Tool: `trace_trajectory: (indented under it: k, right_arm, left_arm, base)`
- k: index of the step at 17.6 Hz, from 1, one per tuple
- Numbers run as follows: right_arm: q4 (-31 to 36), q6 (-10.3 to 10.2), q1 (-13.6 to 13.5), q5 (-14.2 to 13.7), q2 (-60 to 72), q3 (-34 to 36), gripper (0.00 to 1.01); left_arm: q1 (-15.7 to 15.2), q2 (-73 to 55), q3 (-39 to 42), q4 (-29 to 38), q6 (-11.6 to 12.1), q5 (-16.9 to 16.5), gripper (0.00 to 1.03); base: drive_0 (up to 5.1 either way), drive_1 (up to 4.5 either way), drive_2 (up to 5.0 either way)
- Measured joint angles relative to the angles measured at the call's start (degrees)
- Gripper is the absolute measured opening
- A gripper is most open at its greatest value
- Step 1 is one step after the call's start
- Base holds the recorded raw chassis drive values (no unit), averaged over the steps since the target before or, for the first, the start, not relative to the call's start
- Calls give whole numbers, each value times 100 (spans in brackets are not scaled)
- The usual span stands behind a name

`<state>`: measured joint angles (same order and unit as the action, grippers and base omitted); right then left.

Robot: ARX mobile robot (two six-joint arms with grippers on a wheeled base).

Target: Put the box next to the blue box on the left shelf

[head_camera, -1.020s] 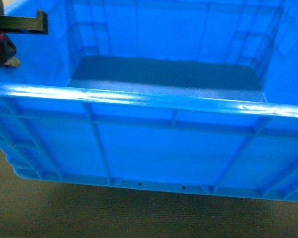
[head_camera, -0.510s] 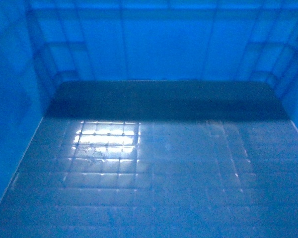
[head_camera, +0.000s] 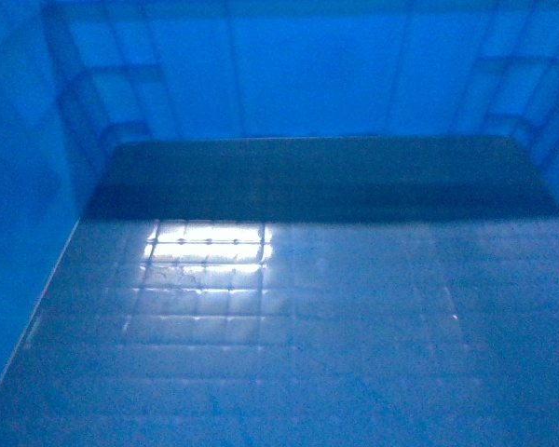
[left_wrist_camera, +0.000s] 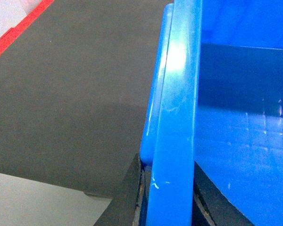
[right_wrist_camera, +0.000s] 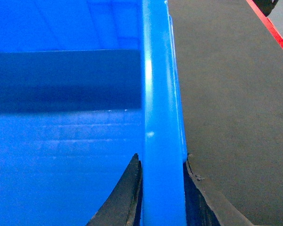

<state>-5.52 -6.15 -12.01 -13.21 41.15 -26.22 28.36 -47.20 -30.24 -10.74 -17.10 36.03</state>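
Observation:
The box (head_camera: 289,307), a bright-blue plastic crate, fills the whole head view: I look down on its glossy grid-embossed floor, with ribbed walls at the back and sides. In the left wrist view my left gripper (left_wrist_camera: 167,162) is shut on the box's thick left rim (left_wrist_camera: 179,84), one black finger on each side. The right wrist view shows my right gripper (right_wrist_camera: 162,157) shut on the opposite rim (right_wrist_camera: 158,94) in the same way. Neither gripper appears in the head view. The other blue box and the left shelf are out of view.
Dark grey floor (left_wrist_camera: 75,84) lies below the box on the left and also on the right (right_wrist_camera: 226,94). A red strip (left_wrist_camera: 19,30) borders it at the far left, and another red strip (right_wrist_camera: 273,28) at the far right. A pale surface (left_wrist_camera: 33,202) shows at lower left.
Two seconds ago the head view showed the box's near outer wall, rim and the floor beneath. Now only its inside shows: the box has come up and closer to the camera.

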Motion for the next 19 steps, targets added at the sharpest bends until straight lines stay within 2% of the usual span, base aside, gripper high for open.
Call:
trace_trajectory:
  k: [3,19]
  right_arm:
    - [-4,0,0,0,0,0,19]
    - [-4,2,2,0,0,0,19]
  left_arm:
    - [0,0,0,-7,-4,-2,14]
    - [0,0,0,-7,-4,-2,14]
  base:
    - [-20,-20,-20]
    - [-172,-172,-172]
